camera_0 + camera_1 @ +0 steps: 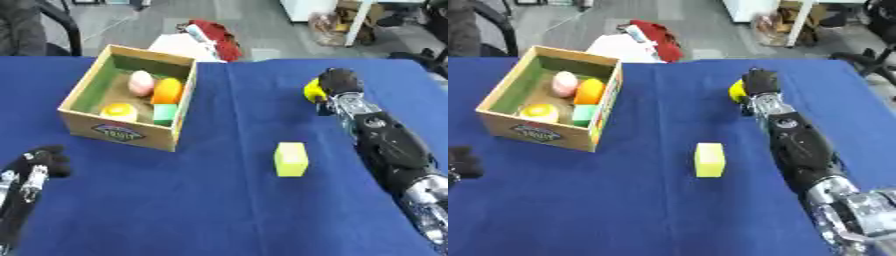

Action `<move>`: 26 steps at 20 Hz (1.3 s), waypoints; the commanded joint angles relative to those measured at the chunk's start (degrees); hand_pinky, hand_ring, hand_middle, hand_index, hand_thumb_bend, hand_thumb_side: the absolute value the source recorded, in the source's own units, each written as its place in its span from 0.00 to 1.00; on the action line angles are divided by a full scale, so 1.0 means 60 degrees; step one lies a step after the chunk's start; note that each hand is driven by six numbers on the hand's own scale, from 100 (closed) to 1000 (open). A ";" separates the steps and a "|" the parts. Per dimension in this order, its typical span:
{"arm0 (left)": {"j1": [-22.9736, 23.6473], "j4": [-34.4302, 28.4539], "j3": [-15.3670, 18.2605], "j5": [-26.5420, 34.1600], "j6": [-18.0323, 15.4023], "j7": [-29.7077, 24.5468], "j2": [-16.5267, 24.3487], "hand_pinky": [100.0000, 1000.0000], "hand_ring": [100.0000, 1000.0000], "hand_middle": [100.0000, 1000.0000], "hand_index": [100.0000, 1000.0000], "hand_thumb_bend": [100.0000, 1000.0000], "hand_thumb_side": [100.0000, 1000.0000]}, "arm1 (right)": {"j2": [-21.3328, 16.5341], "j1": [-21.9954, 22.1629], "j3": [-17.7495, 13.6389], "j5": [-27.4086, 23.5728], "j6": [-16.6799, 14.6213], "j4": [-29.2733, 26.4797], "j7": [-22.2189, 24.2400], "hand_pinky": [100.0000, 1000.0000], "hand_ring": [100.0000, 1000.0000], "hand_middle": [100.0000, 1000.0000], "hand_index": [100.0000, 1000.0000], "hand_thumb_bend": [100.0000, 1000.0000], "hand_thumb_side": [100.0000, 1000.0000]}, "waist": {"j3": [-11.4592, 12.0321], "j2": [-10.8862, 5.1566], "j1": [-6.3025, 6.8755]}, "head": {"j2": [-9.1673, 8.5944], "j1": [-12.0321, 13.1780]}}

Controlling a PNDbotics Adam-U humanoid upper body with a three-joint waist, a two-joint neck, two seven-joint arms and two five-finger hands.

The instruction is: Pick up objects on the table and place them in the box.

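A yellow object (312, 90) is gripped by the right hand (338, 82); left hand (42, 161) is open, holding nothing, near the box (122, 131).

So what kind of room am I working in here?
Probably an office or lab: a blue-covered table, grey floor behind it, and a black chair at the far right.

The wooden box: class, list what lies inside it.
Inside the open wooden box: a pink egg-shaped object, an orange rounded object, a yellow round object and a green block. Anything beneath them is hidden.
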 commanded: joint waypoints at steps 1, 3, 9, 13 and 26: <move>-0.0114 -0.0184 0.0025 0.0001 -0.0008 0.0006 0.0171 0.63 0.54 0.54 0.73 0.00 0.73 | -0.0170 -0.0201 0.0023 -0.0182 -0.0151 -0.0456 -0.0773 0.69 0.69 0.59 0.31 0.02 0.00 | -0.0026 -0.0088 0.0120 | -0.0084 0.0012; -0.0109 -0.0185 0.0029 0.0000 -0.0008 0.0008 0.0173 0.63 0.54 0.54 0.73 0.00 0.73 | -0.0140 -0.0263 0.0130 -0.0333 -0.0466 -0.0835 -0.0961 0.70 0.68 0.58 0.31 0.01 0.00 | -0.0024 -0.0101 0.0121 | -0.0083 0.0020; -0.0113 -0.0182 -0.0003 0.0012 -0.0012 -0.0017 0.0160 0.63 0.54 0.54 0.73 0.00 0.73 | 0.0356 -0.0674 0.0656 -0.1406 -0.1769 -0.2023 -0.0560 0.71 0.66 0.56 0.29 0.00 0.00 | 0.0047 -0.0146 0.0099 | -0.0061 0.0004; -0.0128 -0.0174 -0.0046 0.0021 -0.0016 -0.0061 0.0153 0.63 0.54 0.54 0.73 0.00 0.73 | 0.1052 -0.1163 0.1140 -0.2227 -0.2617 -0.2474 0.0087 0.72 0.67 0.56 0.29 0.00 0.00 | 0.0175 -0.0166 0.0069 | -0.0039 -0.0051; -0.0407 -0.0186 -0.0245 0.0081 -0.0018 -0.0270 0.0122 0.63 0.54 0.54 0.73 0.00 0.73 | 0.3442 -0.2131 0.1158 -0.0959 -0.3129 -0.1915 0.0969 0.75 0.73 0.67 0.70 0.00 0.00 | 0.1050 0.0014 0.0017 | -0.0178 -0.0518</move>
